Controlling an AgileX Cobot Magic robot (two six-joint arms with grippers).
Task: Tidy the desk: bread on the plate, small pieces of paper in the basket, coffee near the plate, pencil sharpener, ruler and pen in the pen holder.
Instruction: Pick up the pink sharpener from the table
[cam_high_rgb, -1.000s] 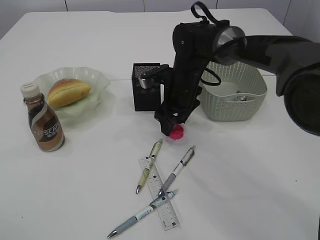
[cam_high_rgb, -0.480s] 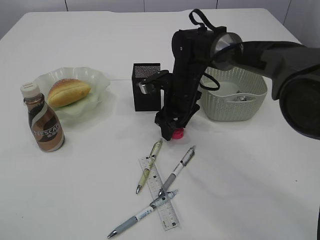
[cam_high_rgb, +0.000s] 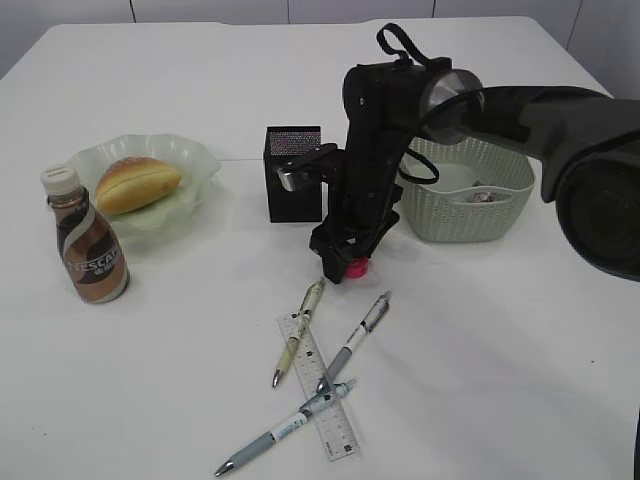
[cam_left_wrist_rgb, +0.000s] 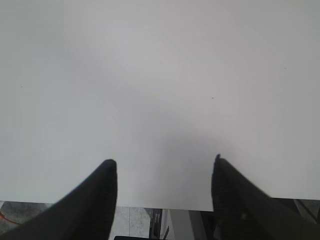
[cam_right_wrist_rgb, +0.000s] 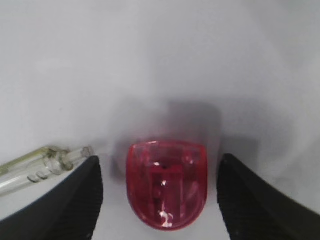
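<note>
R gripper (cam_right_wrist_rgb: 160, 200) over desk (cam_high_rgb: 150, 380) w/ fingers (cam_right_wrist_rgb: 75, 200) apart, straddling but not touching red pencil sharpener (cam_right_wrist_rgb: 166, 190) just beside pen holder (cam_high_rgb: 293, 175); prob. light, rigid, slick plastic, so pinch across flat sides, mid-body; L gripper (cam_left_wrist_rgb: 162, 195) apart, empty.

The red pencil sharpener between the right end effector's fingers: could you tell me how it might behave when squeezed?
The pencil sharpener looks like glossy hard plastic, so probably stiff but slippery. Its rounded front could let it squirt out of the right end effector. It seems small, so likely light and easily nudged across the desk.
</note>
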